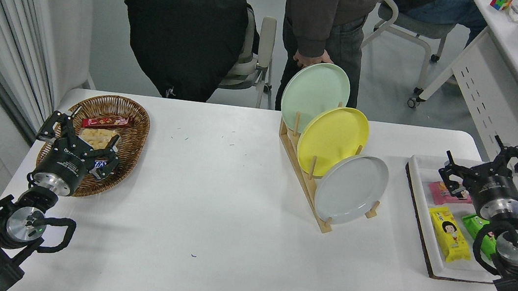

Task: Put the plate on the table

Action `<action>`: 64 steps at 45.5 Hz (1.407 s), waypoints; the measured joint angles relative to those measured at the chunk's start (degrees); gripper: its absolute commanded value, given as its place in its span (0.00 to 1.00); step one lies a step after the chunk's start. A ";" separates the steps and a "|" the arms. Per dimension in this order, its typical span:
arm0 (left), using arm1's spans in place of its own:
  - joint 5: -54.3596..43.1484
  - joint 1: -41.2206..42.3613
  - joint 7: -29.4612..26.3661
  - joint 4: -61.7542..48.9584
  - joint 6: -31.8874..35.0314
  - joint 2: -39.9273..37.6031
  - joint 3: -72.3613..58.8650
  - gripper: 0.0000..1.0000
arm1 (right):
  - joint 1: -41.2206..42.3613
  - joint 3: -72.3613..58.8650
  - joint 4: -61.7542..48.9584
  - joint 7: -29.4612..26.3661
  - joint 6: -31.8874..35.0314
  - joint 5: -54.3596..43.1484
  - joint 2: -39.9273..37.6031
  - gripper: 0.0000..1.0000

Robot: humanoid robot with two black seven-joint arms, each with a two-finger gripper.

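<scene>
Head view: right gripper [484,165] hovers over the tray [415,177], jaws wide, well apart from the racked plate [351,189]; left gripper [78,130] likewise wide over the basket [136,118].

You have three plates [351,189] in one rack [306,181], one basket [135,123], one tray [422,165], two grippers [484,165].

- The yellow plate [333,140] hides the lower right of the pale mint-green plate [313,94].
- The light grey plate [351,188] hides the yellow plate's lower edge.
- The right gripper [483,164] hides part of the white tray [416,177] beside the plate rack [302,182].
- The person [326,20] behind that rack is cut off above the waist.
</scene>
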 measured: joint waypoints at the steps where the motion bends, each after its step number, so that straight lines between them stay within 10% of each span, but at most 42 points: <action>1: 0.00 0.00 0.00 0.00 0.00 0.00 0.00 0.98 | 0.00 -0.04 -0.01 0.00 0.00 0.00 0.01 0.99; 64: 0.00 0.00 -0.09 0.00 -0.01 -0.26 -0.34 0.98 | 0.34 -2.07 -1.76 -0.58 6.46 0.16 0.47 0.99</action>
